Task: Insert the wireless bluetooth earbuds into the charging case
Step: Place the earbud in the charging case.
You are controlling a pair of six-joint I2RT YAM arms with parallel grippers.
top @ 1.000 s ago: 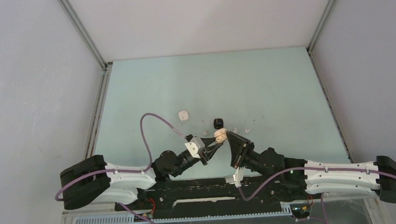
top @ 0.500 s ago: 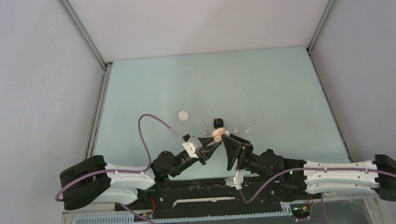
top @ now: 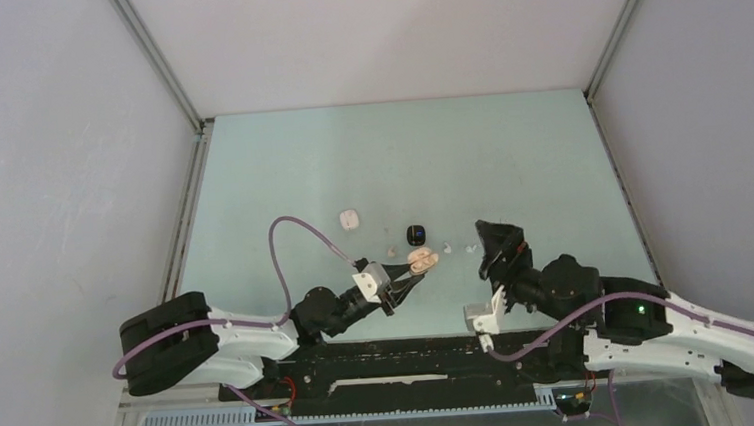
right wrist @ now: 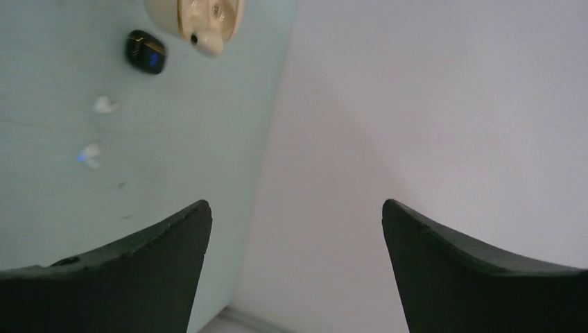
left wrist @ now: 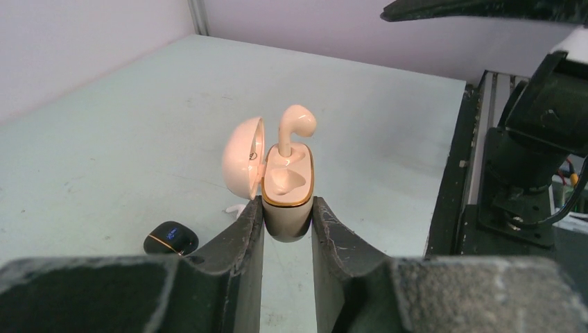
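Two tools: left tool (left wrist: 288,225) clamps charging case (left wrist: 286,182), bottom hidden; right tool (right wrist: 295,206) spread, empty.

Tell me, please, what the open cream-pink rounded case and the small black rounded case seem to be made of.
The open cream-pink rounded case looks like smooth plastic, satin finish: soft highlights on its lid; the thin gold rim at its opening may be metallic trim or paint. The small black rounded case looks like glossy plastic: it reflects light and carries a gold-looking line.
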